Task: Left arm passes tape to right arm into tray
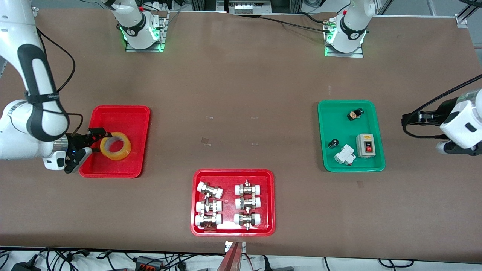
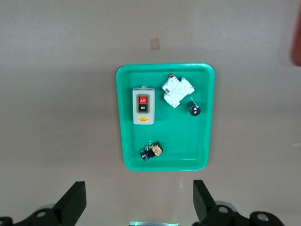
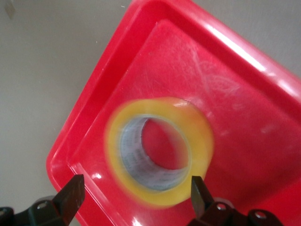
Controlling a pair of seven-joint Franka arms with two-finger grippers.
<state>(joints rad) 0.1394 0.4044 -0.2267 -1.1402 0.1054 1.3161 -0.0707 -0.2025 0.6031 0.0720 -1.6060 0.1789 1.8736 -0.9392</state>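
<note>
front view: a brown matte table [image 1: 241, 113] carries a plain red plastic tray [image 1: 120, 113] with rounded corners at the right arm's end. the yellowish translucent tape [image 1: 116, 146] lies in it, just beside the right gripper [image 1: 87, 148], whose fingers are spread. the left gripper [image 1: 457, 147] hangs over the left arm's end.

left wrist view: black fingers [image 2: 70, 202] stand wide above a glossy green tray [image 2: 127, 141].

right wrist view: the roll lies between the spread fingers [image 3: 70, 195].

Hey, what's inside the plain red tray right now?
Only the tape, lying flat in the plain red tray, with the right claw open beside it. The tray floor under the roll shows through its open centre.
</note>
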